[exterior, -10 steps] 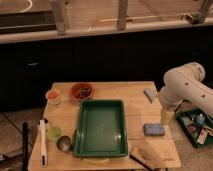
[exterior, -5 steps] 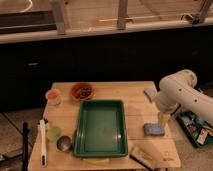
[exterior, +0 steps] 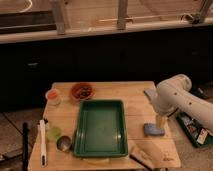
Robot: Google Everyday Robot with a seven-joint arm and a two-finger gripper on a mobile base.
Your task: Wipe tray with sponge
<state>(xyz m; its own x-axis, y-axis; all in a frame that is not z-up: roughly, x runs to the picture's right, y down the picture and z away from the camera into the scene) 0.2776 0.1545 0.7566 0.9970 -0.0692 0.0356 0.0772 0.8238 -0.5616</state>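
The dark green tray (exterior: 100,150) lies in the middle of the wooden table (exterior: 135,107), with nothing in it. The blue sponge (exterior: 152,130) rests flat on the table just right of the tray. My white arm (exterior: 177,97) reaches in from the right. Its gripper (exterior: 160,120) points down, directly above the sponge's back edge and very close to it. The jaws stand open, and the sponge still lies on the table.
A grey-blue wedge (exterior: 150,93) lies behind the arm. A brown bowl (exterior: 82,91) and an orange cup (exterior: 52,96) stand at the back left. A green cup (exterior: 53,133), a metal cup (exterior: 63,143) and a white utensil (exterior: 43,142) sit at the front left. A wooden board (exterior: 150,157) lies at the front right, and a green bin (exterior: 195,129) stands off the table's right side.
My arm has swung left and lowered, bringing the gripper from beside the table's right edge to just over the sponge. The sponge and tray have not moved.
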